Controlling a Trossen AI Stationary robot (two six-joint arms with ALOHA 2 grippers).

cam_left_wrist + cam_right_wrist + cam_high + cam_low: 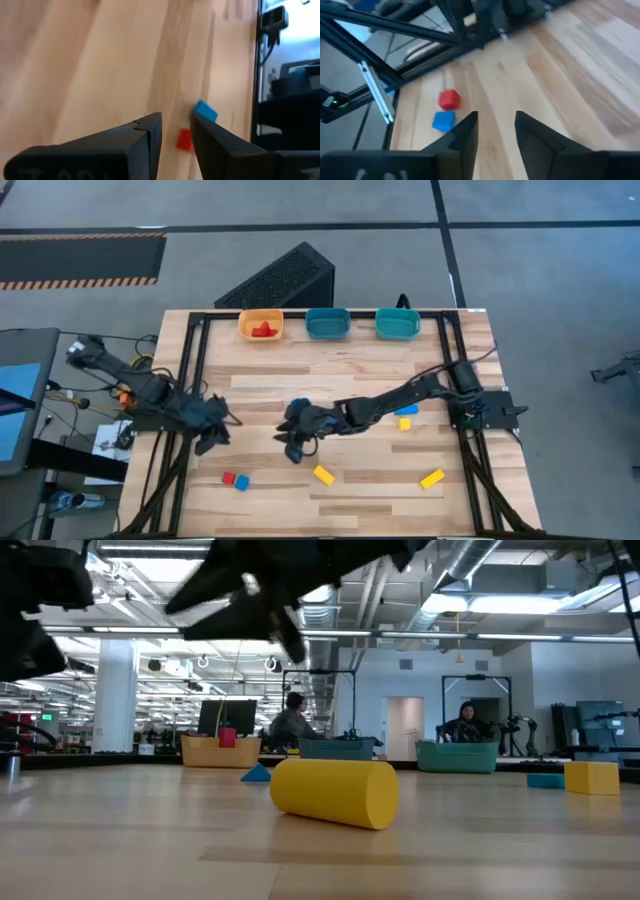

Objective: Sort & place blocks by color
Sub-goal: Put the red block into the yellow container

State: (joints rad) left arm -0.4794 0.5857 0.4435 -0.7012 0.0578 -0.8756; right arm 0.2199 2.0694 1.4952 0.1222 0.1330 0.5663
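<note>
Right gripper (296, 442) hangs over mid-table with its fingers parted and nothing between them, while the left gripper (212, 432) moves at the table's left side, fingers a little apart and empty too. Red blocks (263, 330) lie in the orange bin (261, 315); the two teal bins (327, 323) hold nothing I can see. On the boards: a red block (229, 478) touching a blue block (241, 482), a yellow cylinder (323, 474), a yellow bar (432, 478), plus a blue block (406, 410) beside a yellow cube (404, 423).
</note>
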